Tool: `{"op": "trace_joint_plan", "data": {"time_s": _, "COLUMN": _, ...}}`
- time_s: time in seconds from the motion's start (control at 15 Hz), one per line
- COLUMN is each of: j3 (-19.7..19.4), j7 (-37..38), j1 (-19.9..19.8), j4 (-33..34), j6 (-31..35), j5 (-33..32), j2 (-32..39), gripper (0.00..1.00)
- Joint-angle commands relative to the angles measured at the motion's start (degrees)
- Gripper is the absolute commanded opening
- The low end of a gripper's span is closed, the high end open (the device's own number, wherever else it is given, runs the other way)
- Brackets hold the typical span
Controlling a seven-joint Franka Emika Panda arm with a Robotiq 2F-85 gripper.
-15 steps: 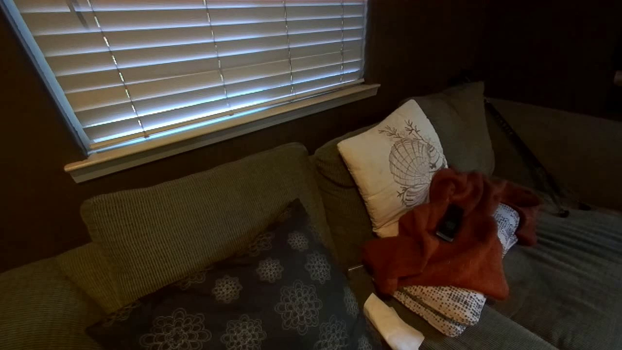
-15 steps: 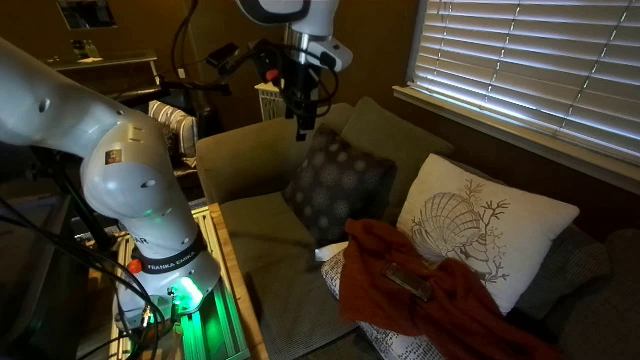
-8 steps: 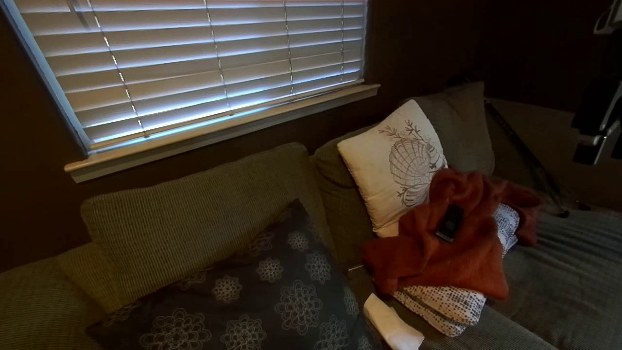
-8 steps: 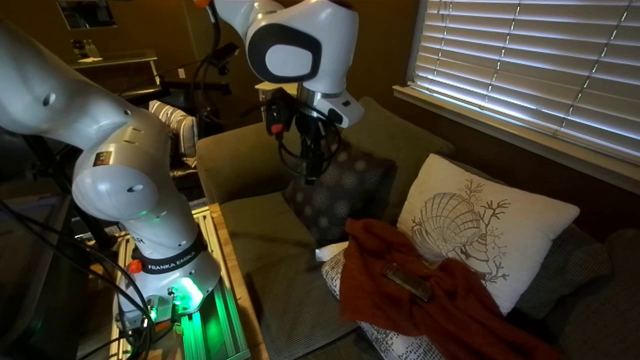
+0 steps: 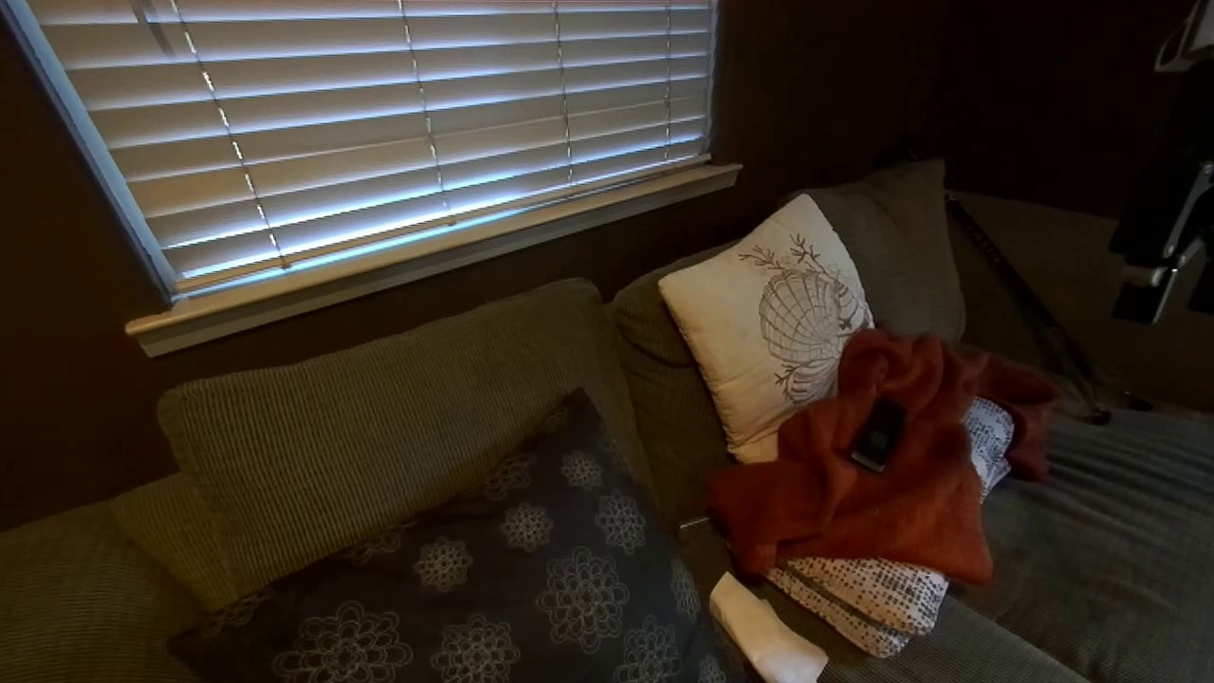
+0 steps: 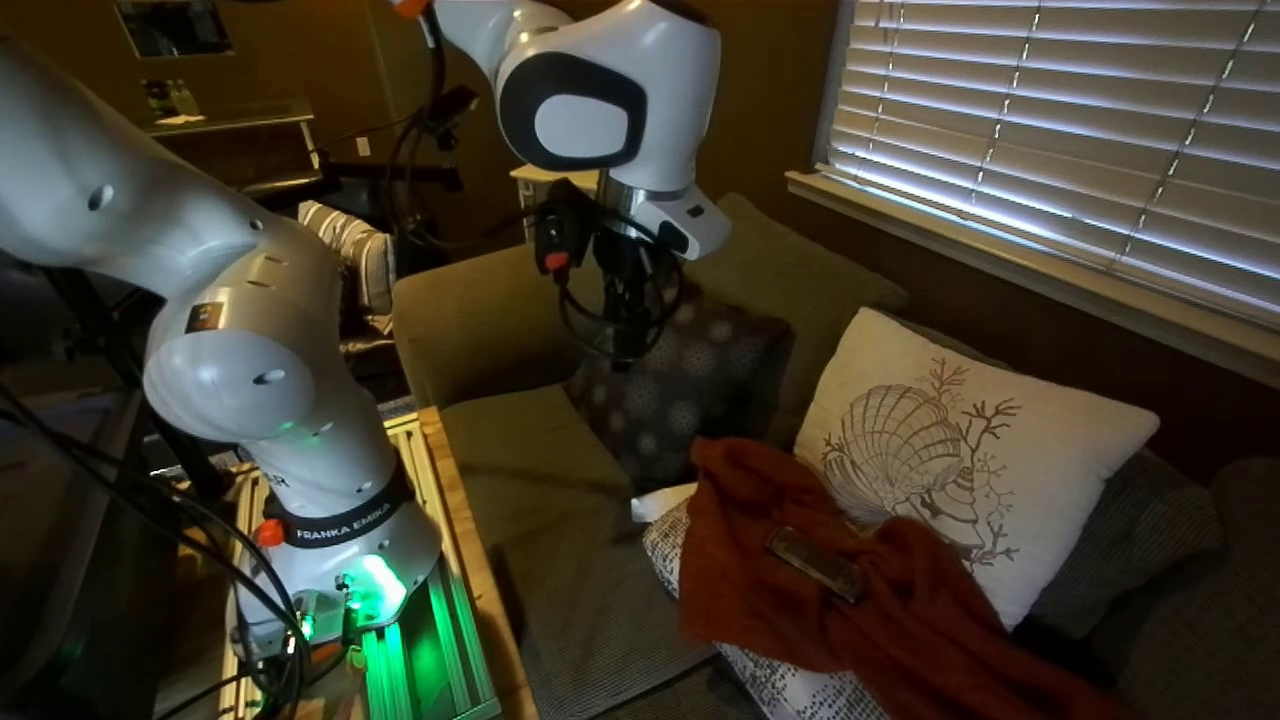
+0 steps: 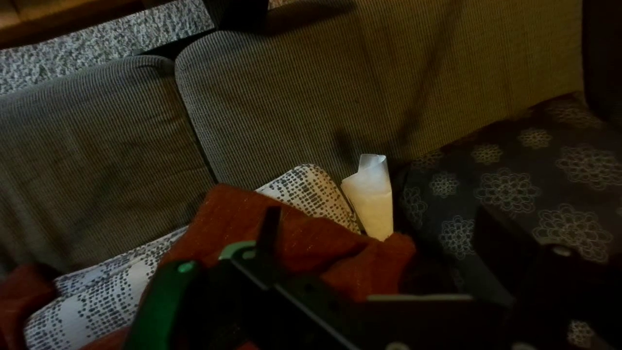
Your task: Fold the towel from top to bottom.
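Towel (image 6: 752, 590) lies rumpled below my gripper (image 7: 375, 218), which hangs apart from it, fingers wide, holding nothing. A slab (image 5: 879, 436) on the towel could slide off as I fold; pinching too deep could drag the speckled cloth (image 5: 868, 586) underneath; the shell pillow (image 6: 900, 440) behind might trap an edge.

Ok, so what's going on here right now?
Nothing is being handled: the gripper hangs above the couch, its fingers apart in the wrist view. The towel lies rumpled over white speckled fabric, with a dark phone-like object on top. The top-to-bottom fold doesn't look done.
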Motion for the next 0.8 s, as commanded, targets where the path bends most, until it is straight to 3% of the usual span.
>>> {"op": "trace_joint_plan", "data": {"time_s": 0.0, "j3": -0.55, "j7": 0.27, "j1": 0.51, "j4": 0.09, "j6": -0.17, "j5": -0.35, "j2": -0.06, "gripper": 1.00}}
{"op": "trace_joint_plan", "data": {"time_s": 0.33, "j3": -0.03, "j7": 2.14, "j1": -0.33, "j4": 0.72, "j6": 0.66, "j5": -1.10, "j2": 1.11, "gripper": 1.00}}
{"op": "trace_joint_plan", "data": {"time_s": 0.73, "j3": -0.49, "j7": 14.88, "j1": -9.58, "j4": 4.99, "j6": 15.72, "j5": -8.34, "j2": 12.13, "gripper": 1.00}}
